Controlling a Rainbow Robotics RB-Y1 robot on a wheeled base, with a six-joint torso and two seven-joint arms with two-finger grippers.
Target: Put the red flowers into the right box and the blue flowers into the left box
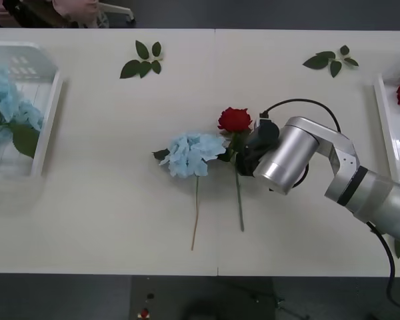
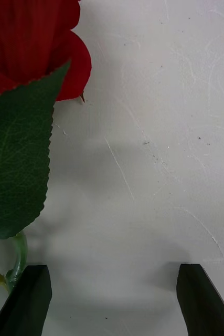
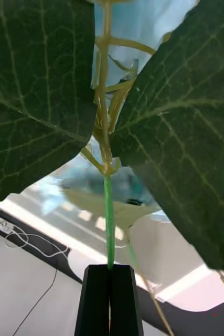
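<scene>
On the left first: the left gripper (image 3: 110, 299) pinches a blue flower's (image 3: 138, 31) thin stem above the left box (image 1: 50, 113), and a slack pinch would drop it inside. Mid-table lies another blue flower (image 1: 192, 153). Beside it, the right gripper (image 2: 112, 294) stands open, the red rose (image 1: 235, 120) off-centre; closing now could miss the stem.

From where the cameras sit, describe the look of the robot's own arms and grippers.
The right arm is built of rounded silver-grey metal segments, with a black band between two of them and a thick cylindrical wrist link. A black cable loops over that link and another hangs below the arm. The right gripper and left gripper both have plain, flat-sided black jaws.
</scene>
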